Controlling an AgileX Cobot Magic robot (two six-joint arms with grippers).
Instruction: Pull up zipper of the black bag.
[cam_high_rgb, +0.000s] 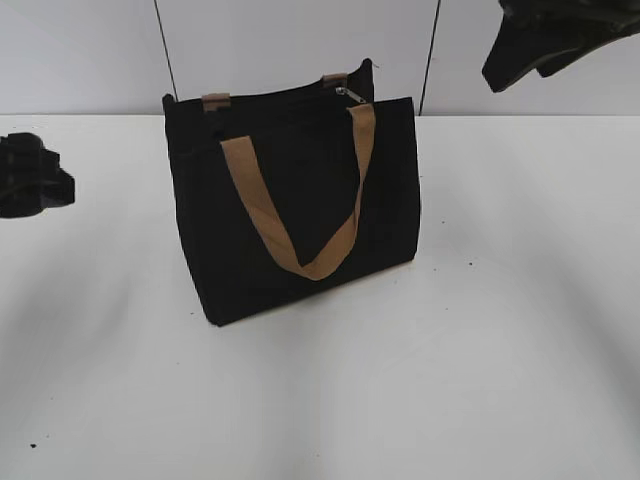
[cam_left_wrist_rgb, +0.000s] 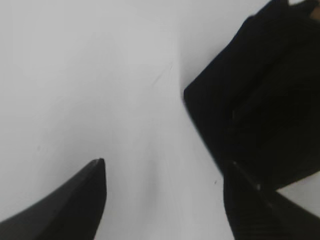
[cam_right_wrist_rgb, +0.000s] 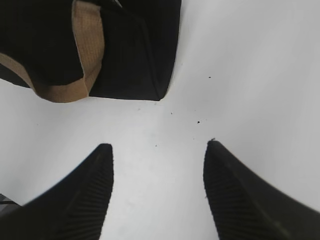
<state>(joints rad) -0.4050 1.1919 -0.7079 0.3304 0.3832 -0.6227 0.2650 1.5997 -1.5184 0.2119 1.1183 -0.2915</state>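
Note:
The black bag stands upright on the white table, a tan handle hanging down its front. The small silver zipper sits at the right end of the bag's top edge. My left gripper is low at the far left, apart from the bag; in the left wrist view it is open and empty, with the bag to the right. My right gripper is high at the top right, open and empty above the table, the bag's corner ahead of it.
A white table carries the bag, with a pale wall behind. Two thin dark cables hang down the wall behind the bag. Small dark specks dot the table.

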